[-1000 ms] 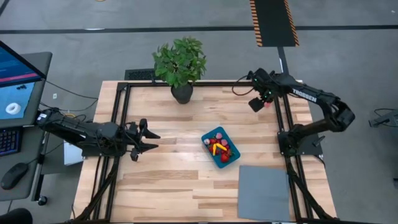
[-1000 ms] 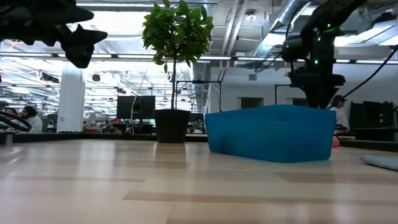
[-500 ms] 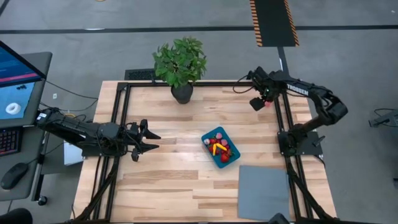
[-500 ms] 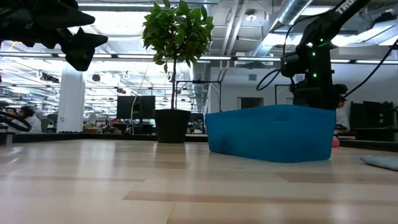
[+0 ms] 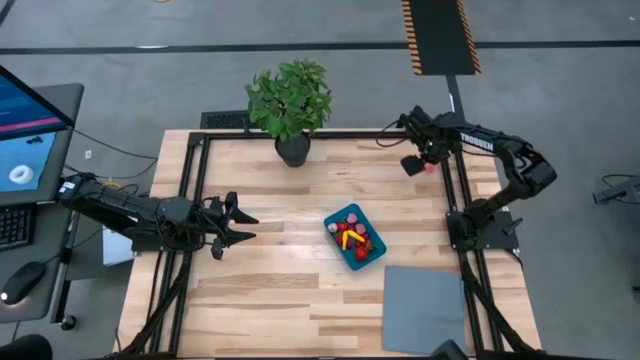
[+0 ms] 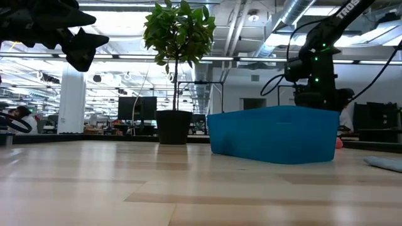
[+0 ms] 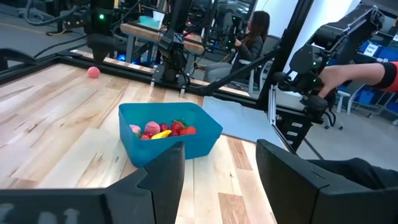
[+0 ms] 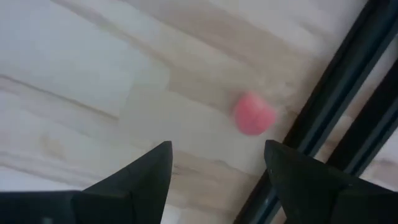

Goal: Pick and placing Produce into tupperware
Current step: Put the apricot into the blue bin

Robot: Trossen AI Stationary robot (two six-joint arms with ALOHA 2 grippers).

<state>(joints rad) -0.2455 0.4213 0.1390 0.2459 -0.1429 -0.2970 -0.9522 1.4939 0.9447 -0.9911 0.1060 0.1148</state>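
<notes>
The teal-blue tupperware (image 5: 355,238) stands on the table right of centre and holds several red, pink and yellow produce pieces (image 7: 161,129). One pink round piece (image 8: 254,114) lies alone on the wood near the far right corner, beside the black frame rail. My right gripper (image 8: 217,168) hangs open above the table, pointing down, with the pink piece just beyond its fingers and not between them. My left gripper (image 5: 238,225) hovers open and level over the table's left side, facing the tupperware (image 7: 168,134) and holding nothing.
A potted plant (image 5: 290,105) stands at the far edge, left of the middle. A grey mat (image 5: 425,305) lies at the near right corner. Black frame rails (image 8: 348,106) border the table. Beyond the table a person's hand (image 7: 348,73) rests on another arm.
My right gripper has come down toward the table over the far right corner, nearer the lone pink piece, and has rolled slightly. It has stayed open. The left arm, the tupperware and the produce have not moved.
</notes>
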